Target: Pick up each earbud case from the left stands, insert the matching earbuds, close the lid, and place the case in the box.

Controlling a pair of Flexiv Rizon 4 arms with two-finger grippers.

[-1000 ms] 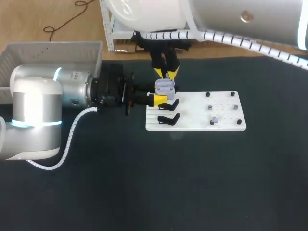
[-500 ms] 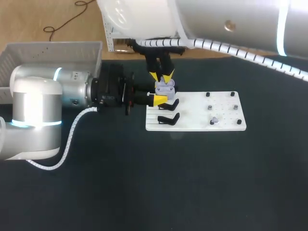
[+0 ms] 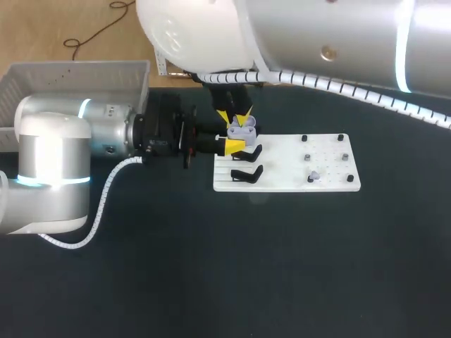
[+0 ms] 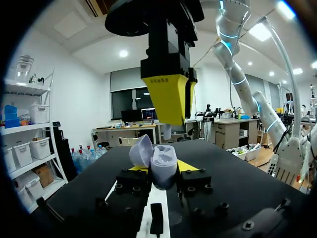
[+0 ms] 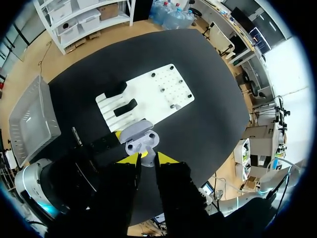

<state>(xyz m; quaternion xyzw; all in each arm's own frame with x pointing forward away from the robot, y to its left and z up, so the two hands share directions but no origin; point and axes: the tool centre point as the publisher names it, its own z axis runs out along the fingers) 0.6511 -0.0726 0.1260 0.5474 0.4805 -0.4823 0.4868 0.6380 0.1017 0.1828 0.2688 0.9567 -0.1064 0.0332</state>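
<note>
Since a second ago our right gripper [image 3: 235, 115] has slid slightly leftward over the earbud case [image 3: 242, 129]. Our left gripper [image 4: 162, 172] clamps the case from both sides, lid open, over the left end of the white board [image 3: 331, 182] near the black stands [image 3: 246, 172]. The right fingers sit narrow, seemingly pinching a small pale earbud [image 4: 167, 132] just above the case's wells. We judge the case light, stiff and smooth-shelled, so slippery. The hold is best kept on the lower body's sides, clear of the hinged lid. The tiny earbud wants gentle pressure, as it could easily drop.
</note>
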